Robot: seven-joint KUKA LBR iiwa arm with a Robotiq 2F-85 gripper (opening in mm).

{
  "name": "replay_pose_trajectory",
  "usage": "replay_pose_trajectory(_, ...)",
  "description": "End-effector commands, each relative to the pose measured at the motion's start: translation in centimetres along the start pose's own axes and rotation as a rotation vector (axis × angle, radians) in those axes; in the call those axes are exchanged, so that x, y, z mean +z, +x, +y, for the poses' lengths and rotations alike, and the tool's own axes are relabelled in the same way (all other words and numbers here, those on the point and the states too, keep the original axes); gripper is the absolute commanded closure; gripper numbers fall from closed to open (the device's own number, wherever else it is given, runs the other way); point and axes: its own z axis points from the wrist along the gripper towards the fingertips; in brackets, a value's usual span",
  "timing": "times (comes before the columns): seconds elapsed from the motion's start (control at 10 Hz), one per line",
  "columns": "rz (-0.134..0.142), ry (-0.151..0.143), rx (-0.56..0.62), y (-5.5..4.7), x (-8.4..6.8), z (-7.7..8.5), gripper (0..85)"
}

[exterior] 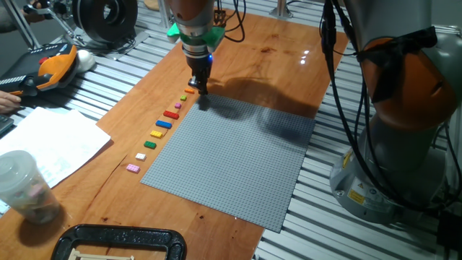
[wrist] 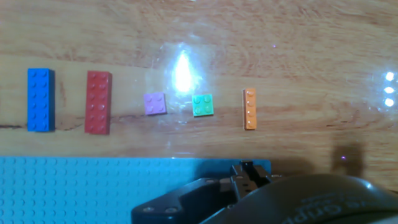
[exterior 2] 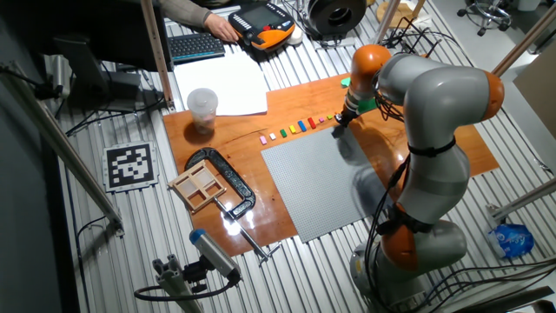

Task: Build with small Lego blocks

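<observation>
Cup: a clear plastic cup (exterior: pixel 22 184) stands on the counter's near-left corner beside a paper sheet (exterior: pixel 50 141); its contents are too blurred to tell.
Tray: a small wooden tray (exterior 2: pixel 200 185) with compartments lies under a black clamp (exterior 2: pixel 228 183).
Counter: brown wood counter (exterior: pixel 289 58) carrying a grey baseplate (exterior: pixel 231 162).
Blocks: a row of blocks (exterior: pixel 160 124) lies on the wood just beside the baseplate's left edge, from pink to orange; up close, blue (wrist: pixel 39 99), red (wrist: pixel 98 102), purple (wrist: pixel 155 103), green (wrist: pixel 203 104), orange (wrist: pixel 250 109).
Hand: the hand (exterior: pixel 200 88) is low at the baseplate's far-left corner; it is nearly closed, but I cannot tell whether it has hold of anything.
Room: the wood beyond the baseplate is bare.
</observation>
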Motion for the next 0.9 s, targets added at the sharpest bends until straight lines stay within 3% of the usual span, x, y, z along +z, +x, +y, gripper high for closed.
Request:
replay_pose_trajectory(0.0,0.001,0.004,0.002,0.0,0.0,0.0,85.0)
replay_pose_trajectory(0.3,0.013,-0.012,0.01,0.7,-0.1,0.4,85.0)
replay_pose_trajectory(0.8,0.009,-0.01,0.01,1.2,0.0,0.4,85.0)
